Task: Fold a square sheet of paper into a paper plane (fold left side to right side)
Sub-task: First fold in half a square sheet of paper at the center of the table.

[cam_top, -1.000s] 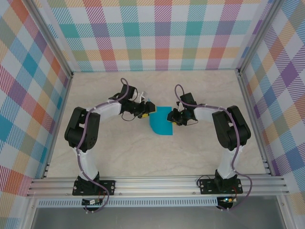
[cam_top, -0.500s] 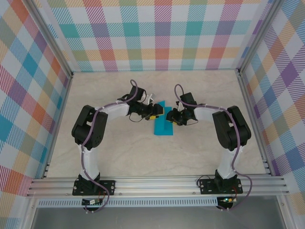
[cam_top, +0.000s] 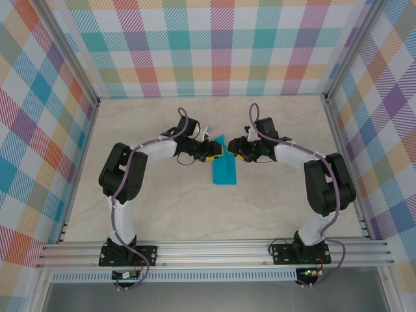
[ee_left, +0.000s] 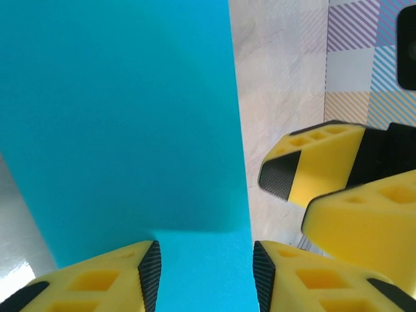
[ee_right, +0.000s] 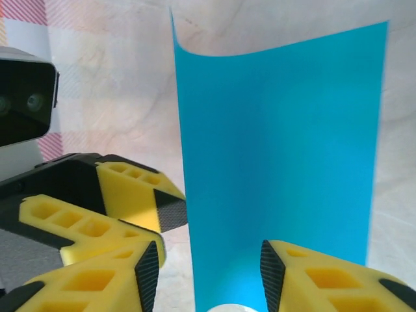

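**Paper folded narrow, both grippers at its far end**

I see the paper (cam_top: 224, 170) lying on the table (cam_top: 162, 214) near the middle, between the two arms. It is folded to a narrow teal strip, with the long side running away from the bases. The left gripper (cam_top: 216, 151) and the right gripper (cam_top: 239, 153) face each other at its far end, close together but apart. In the left wrist view the jaws stand partly apart and the paper lies flat in the gap; nothing is pinched. The right jaws are also partly apart over the paper, holding nothing. One far corner curls up a little. If any fingertip touches the paper, I cannot tell.
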`<state>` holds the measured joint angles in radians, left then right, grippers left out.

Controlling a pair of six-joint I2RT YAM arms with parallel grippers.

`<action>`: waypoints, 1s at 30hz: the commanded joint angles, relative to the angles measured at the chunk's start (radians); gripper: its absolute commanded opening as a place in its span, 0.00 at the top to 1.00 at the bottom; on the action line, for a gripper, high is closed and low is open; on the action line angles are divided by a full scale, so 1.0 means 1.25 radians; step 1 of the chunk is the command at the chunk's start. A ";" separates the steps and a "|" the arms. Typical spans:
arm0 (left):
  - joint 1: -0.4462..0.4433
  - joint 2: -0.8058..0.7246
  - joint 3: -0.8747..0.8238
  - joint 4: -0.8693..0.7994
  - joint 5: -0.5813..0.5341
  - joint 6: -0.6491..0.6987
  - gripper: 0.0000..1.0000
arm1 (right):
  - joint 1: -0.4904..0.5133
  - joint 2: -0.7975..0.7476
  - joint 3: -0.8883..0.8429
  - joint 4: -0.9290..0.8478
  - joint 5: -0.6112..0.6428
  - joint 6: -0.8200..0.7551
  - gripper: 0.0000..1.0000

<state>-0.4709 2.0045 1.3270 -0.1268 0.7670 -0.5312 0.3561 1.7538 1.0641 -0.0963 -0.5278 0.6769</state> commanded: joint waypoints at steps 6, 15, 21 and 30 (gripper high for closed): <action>-0.006 0.012 0.027 -0.010 -0.001 0.006 0.61 | 0.019 0.059 0.018 0.050 -0.077 0.026 0.64; -0.004 -0.048 0.001 -0.048 -0.080 0.025 0.53 | 0.020 0.050 0.010 -0.024 0.014 -0.023 0.97; -0.004 -0.103 -0.040 -0.107 -0.231 -0.007 0.46 | 0.019 0.059 0.024 -0.106 0.085 -0.056 0.96; -0.056 -0.007 0.011 -0.109 -0.237 -0.054 0.45 | 0.019 0.076 0.032 -0.140 0.120 -0.069 0.94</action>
<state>-0.5049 1.9480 1.3018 -0.2226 0.4931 -0.5739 0.3752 1.8252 1.0775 -0.2352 -0.3988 0.6147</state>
